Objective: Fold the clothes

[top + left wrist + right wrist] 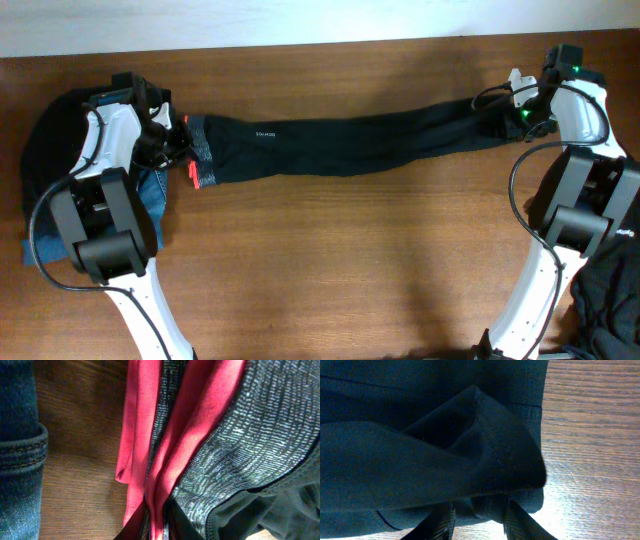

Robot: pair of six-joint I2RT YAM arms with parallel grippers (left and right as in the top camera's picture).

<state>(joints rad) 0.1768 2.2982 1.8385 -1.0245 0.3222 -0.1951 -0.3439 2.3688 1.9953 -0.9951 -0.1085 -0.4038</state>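
white lettering (265, 134) on the leggings (340, 145): too small to read | left gripper (180, 150) tips: buried in folds at the leggings' waistband end | right gripper (479, 520) tips: covered by hem at the leggings' ankle end | black garment (610, 300) beyond the leggings' ankle end: cut by picture's edge

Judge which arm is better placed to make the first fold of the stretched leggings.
Right, probably. Its fingers are closing on the cuff end of the leggings, with bare table ahead to carry it over. The left end, the waistband, lies close beside jeans.
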